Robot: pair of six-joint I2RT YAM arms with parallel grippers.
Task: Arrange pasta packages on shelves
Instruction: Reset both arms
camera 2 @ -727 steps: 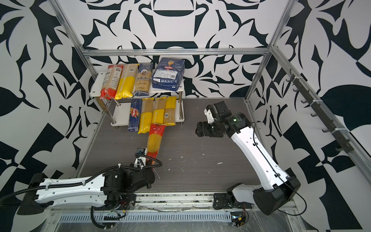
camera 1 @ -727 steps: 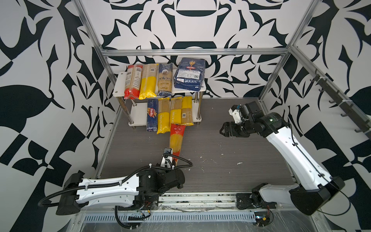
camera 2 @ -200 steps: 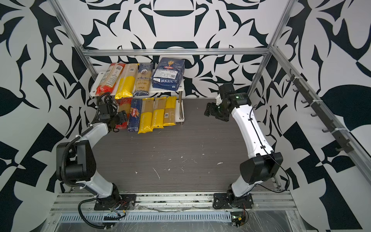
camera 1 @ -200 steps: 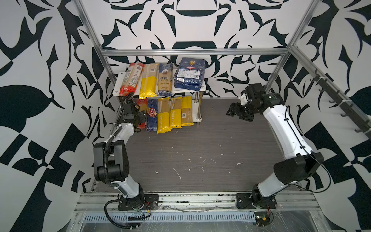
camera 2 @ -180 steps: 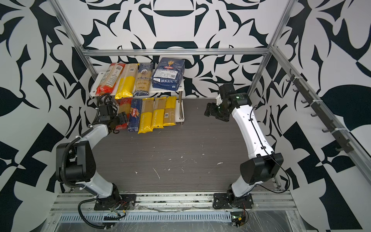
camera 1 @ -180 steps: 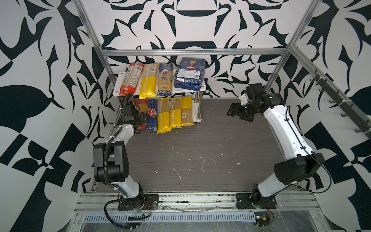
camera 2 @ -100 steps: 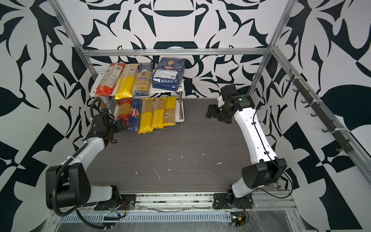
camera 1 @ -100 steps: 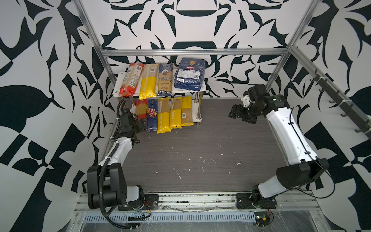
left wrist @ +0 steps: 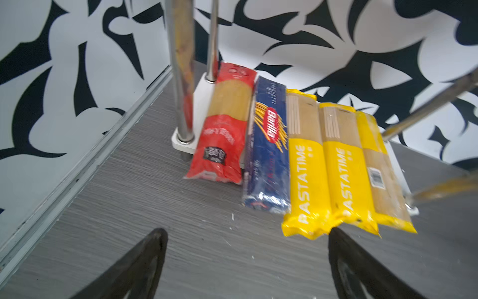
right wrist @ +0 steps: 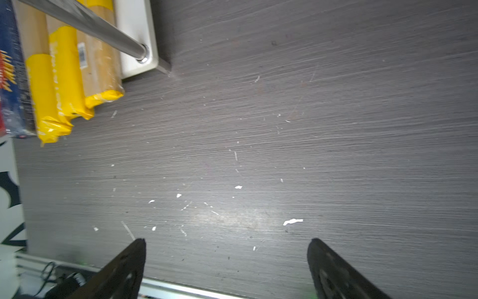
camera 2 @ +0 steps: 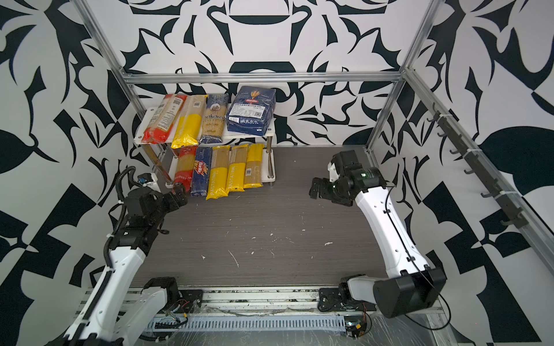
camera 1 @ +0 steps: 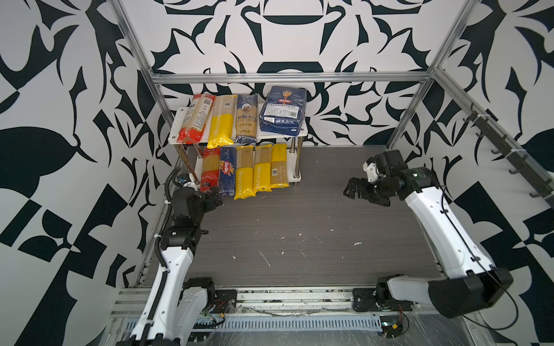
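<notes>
The shelves (camera 1: 179, 115) stand at the back left, and pasta packages fill both boards. On top lie a red pack (camera 1: 193, 122), a yellow one, a brown-and-blue one and the wide blue Barilla bag (camera 1: 283, 113). Below lie a red pack (camera 1: 209, 170), a blue Barilla pack (left wrist: 269, 155) and three yellow packs (left wrist: 336, 165), their ends overhanging the table. My left gripper (camera 1: 214, 199) (left wrist: 247, 230) hangs open and empty just in front of the red and blue packs. My right gripper (camera 1: 353, 190) (right wrist: 227, 240) is open and empty over the table, well right of the rack.
The dark wood-grain table (camera 1: 284, 233) carries only small white crumbs. Aluminium frame bars (camera 1: 287, 78) run behind and beside the rack. A chrome post (left wrist: 182, 77) stands close to my left gripper. A rail with hooks (camera 1: 509, 155) lines the right wall.
My left arm has drawn back from the lower shelf toward the front, leaving the red pack there, and its jaws have spread. My right gripper has dropped a little forward and stayed open.
</notes>
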